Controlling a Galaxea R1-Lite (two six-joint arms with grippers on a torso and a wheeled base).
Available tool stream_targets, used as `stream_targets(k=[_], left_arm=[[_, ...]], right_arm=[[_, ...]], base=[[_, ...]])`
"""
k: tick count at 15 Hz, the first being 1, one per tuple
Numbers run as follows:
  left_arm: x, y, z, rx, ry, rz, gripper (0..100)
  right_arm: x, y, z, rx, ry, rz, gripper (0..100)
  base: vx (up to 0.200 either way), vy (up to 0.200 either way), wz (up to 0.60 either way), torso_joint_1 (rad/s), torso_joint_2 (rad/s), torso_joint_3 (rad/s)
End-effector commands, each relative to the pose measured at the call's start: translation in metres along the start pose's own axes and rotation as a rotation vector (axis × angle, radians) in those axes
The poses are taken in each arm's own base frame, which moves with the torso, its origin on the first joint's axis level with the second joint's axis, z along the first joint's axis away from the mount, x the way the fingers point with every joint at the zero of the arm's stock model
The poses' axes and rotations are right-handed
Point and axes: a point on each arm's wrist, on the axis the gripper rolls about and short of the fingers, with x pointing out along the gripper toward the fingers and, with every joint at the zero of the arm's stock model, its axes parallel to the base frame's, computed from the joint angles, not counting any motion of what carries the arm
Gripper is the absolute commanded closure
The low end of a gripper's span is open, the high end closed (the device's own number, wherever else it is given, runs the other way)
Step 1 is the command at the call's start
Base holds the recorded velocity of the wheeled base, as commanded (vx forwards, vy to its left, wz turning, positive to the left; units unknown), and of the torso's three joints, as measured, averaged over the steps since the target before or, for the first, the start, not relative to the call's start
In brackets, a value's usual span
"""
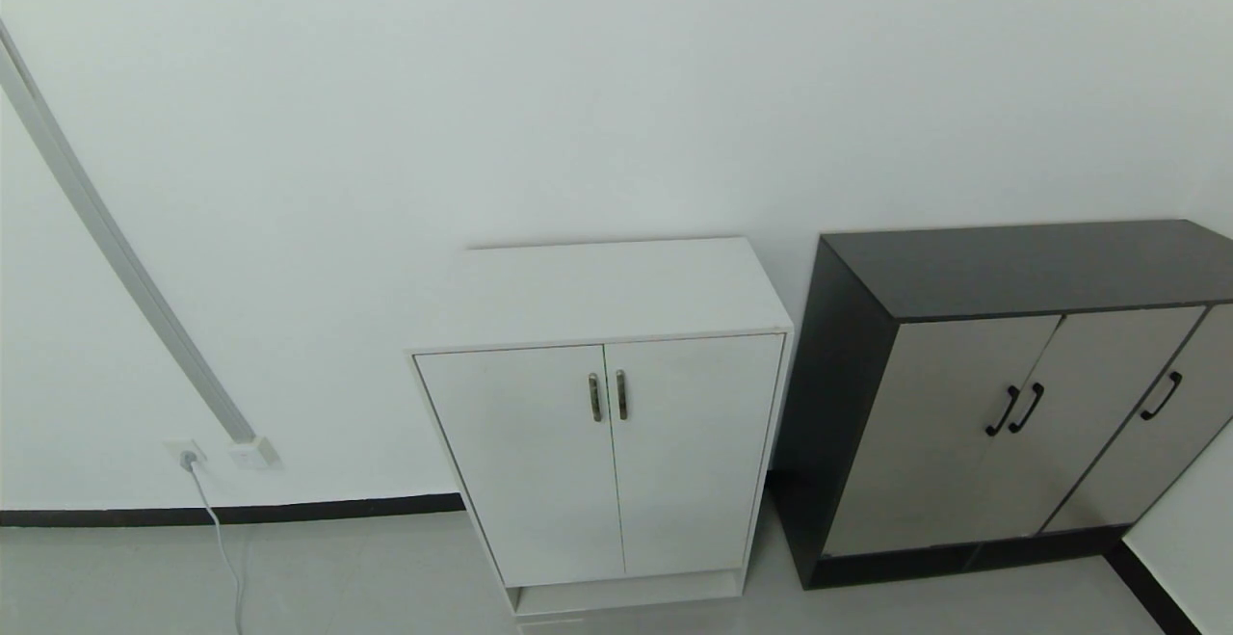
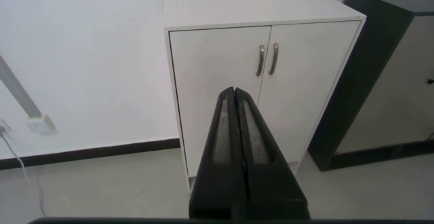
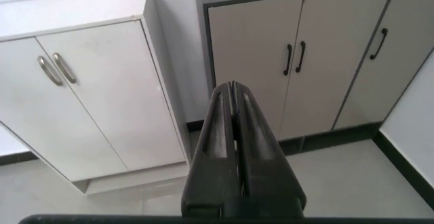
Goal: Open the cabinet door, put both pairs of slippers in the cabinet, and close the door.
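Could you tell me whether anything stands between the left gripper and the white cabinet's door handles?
Nothing visible does: the shut left gripper faces the white cabinet's handles across the floor; both doors are closed.

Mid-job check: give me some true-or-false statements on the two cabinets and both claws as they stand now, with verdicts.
1. Both doors of the white cabinet are shut. True.
2. The left claw is open. False: it is shut, with nothing in it.
3. The white cabinet's two handles sit side by side where the doors meet. True.
4. The dark cabinet stands on the white cabinet's left. False: it stands on its right, as the robot sees it.
5. The right claw holds a slipper. False: it is shut and empty.
6. A cable is plugged into the wall socket left of the white cabinet. True.
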Motion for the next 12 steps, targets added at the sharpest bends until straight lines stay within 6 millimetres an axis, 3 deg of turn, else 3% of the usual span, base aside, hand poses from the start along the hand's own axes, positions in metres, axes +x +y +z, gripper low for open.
stream_targets(k=[1,12], left_arm=[[0.0,0.0,0.0,0.0,0.0,0.0,100],[0.0001,0.0,0.0,0.0,0.001,0.0,100]], right_arm=[[-0.0014,-0.0011,-0.0001,0.01,-0.022,-0.032,100],[-0.0014,-0.001,-0.0003,0.003,-0.021,-0.029,100]], base=[[0.0,0.0,0.0,0.0,0.0,0.0],[0.0,0.0,0.0,0.0,0.0,0.0]])
